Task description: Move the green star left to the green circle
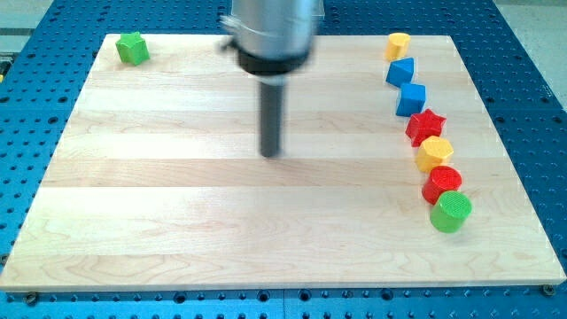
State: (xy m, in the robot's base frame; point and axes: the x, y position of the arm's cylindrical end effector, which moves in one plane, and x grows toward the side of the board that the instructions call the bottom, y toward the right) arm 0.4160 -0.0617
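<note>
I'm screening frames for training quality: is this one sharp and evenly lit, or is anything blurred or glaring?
Camera view: lighting is even, shadows soft; the pale wooden board shows no harsh glare; the dark rod ending in my tip looks slightly blurred, as does the metal housing above it; the green star block and the green circle block are fairly sharp.

View count: you have one camera view only.
Position: above the board's (177, 230) bottom edge.
Facing: obliquely down toward the view's top.
Range: near; whole board fits, the arm's upper part is cropped.
Overlap: none.
</note>
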